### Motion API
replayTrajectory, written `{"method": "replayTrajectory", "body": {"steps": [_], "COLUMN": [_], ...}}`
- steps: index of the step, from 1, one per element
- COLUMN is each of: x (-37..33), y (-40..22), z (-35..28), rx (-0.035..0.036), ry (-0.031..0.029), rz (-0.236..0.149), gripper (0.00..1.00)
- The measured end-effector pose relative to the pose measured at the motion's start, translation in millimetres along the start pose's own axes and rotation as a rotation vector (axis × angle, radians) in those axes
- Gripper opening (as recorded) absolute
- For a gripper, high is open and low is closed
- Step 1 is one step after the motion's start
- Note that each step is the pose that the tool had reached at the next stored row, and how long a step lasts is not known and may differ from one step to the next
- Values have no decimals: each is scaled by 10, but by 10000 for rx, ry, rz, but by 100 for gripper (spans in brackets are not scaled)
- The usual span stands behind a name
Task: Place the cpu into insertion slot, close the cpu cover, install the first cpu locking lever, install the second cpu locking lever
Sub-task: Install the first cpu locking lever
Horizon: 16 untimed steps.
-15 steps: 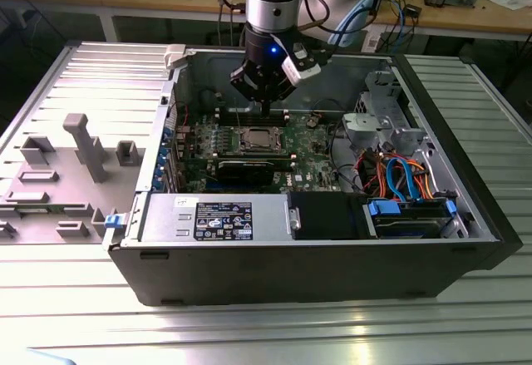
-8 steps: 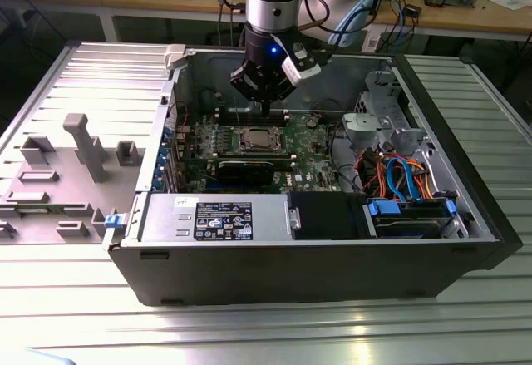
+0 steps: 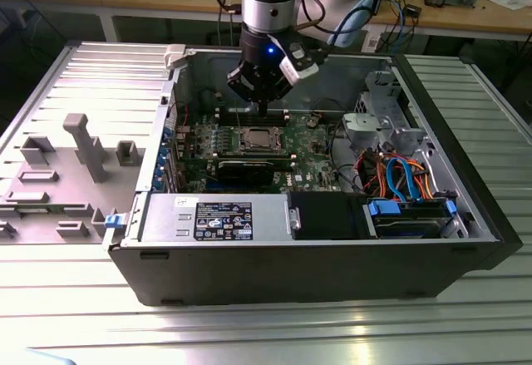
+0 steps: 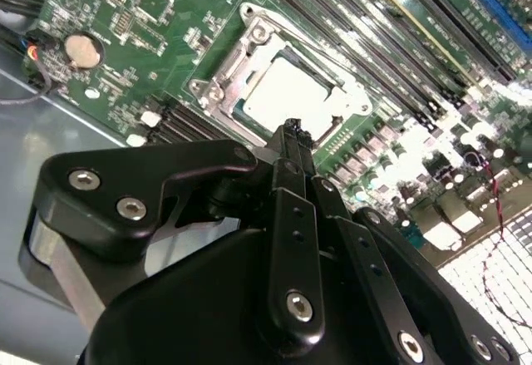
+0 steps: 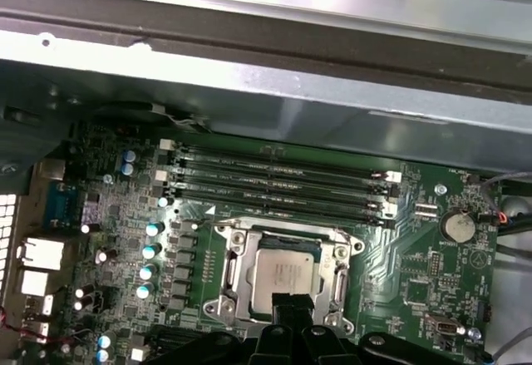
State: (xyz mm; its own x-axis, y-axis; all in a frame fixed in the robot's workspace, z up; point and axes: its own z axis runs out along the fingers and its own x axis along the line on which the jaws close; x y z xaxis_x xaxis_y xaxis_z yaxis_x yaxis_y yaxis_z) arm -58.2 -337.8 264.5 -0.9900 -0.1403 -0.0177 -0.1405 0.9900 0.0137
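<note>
The pincer [image 3: 262,109] hangs straight down inside the open computer case [image 3: 332,273], which lies on the counter [image 3: 249,332], a little above the middle of the exterior view. Its two fingers look pressed together into one narrow tip, and they hold nothing.

The chip [image 5: 283,275] already lies flat in its socket [image 4: 208,91] on the green circuit board [image 3: 312,145], silvery top facing up. The thin silver cover [image 5: 236,258] appears to lie down around it, with the chip showing through its square window. I cannot tell whether the levers along the sides are latched.

In the exterior view the pincer tip stands over the row of memory slots [image 3: 249,117], and the socket lies just below that in the frame, on the near side of the slots. In both wrist views the tip points at the near edge of the socket, close above it, though whether it touches is unclear.

The chip is square, so it has no long axis of its own. Its edges run parallel to the memory slots and the case walls, and those slots run across the exterior view from left to right.
</note>
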Motion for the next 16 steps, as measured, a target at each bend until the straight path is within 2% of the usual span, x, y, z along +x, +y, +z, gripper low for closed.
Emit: {"method": "replayTrajectory", "body": {"steps": [4, 6, 16], "x": [11, 31, 292], "y": [1, 4, 41], "z": [15, 18, 13], "rx": [9, 6, 5], "ry": [-2, -6, -5], "rz": [308, 347, 349], "gripper": [11, 11, 11]}}
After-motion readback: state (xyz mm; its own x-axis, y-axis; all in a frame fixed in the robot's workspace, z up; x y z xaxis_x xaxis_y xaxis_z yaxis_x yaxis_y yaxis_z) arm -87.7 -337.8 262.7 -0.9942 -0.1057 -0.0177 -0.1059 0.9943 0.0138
